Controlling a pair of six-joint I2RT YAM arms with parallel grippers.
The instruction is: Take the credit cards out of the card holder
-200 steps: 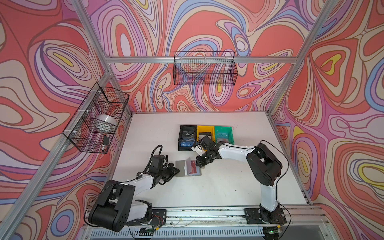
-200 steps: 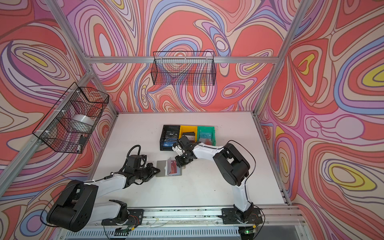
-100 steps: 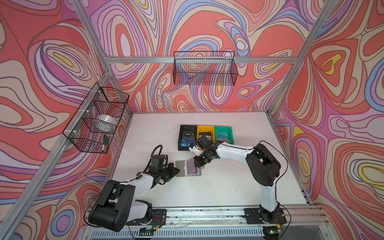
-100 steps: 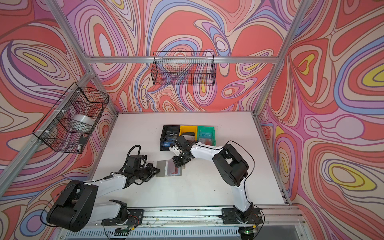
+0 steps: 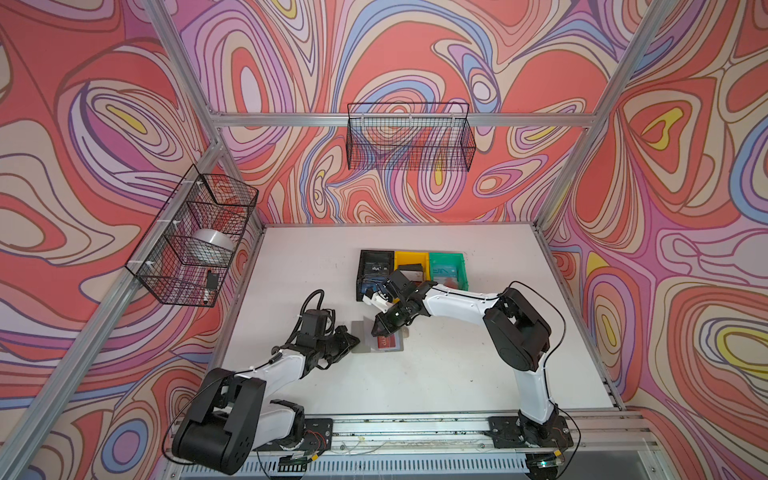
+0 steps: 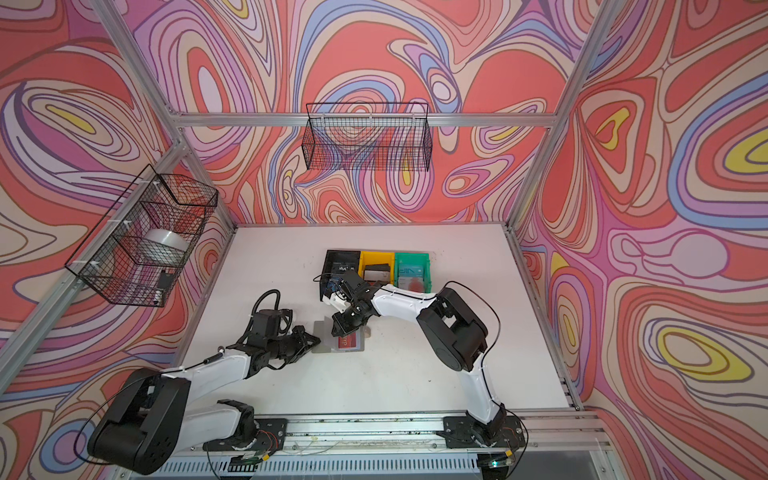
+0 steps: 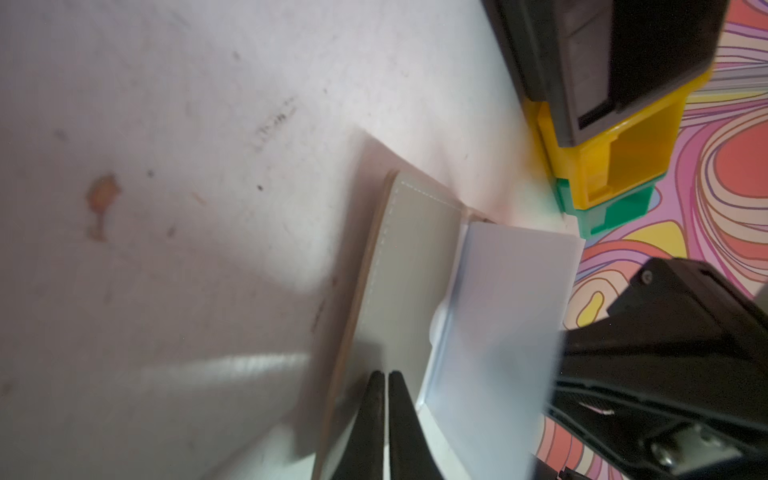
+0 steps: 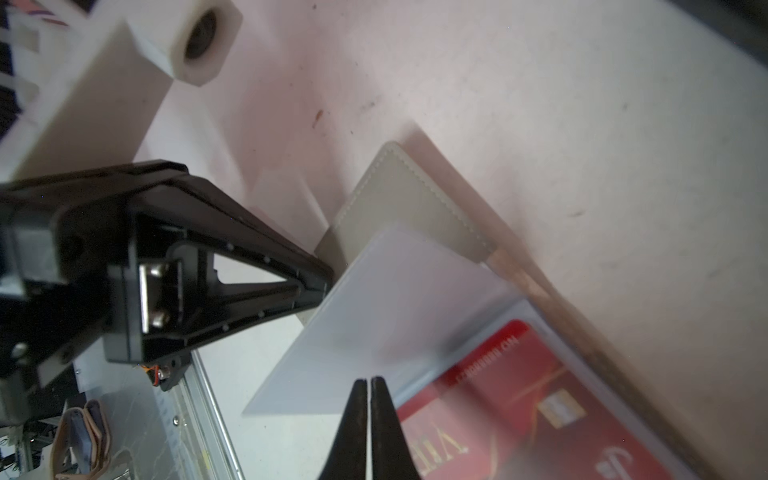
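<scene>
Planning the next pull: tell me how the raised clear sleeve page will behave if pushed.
The sleeve page looks thin, hinged at the card holder: likely flops over. Its smooth plastic is probably slippery.

I see the card holder (image 5: 360, 347) hemmed in: left end effector (image 5: 355, 341) at its 9 o'clock, right end effector (image 5: 376, 331) over its 12, three bins (image 5: 409, 256) beyond. From 3 through 6 o'clock the surface (image 5: 440, 382) lies open.
</scene>
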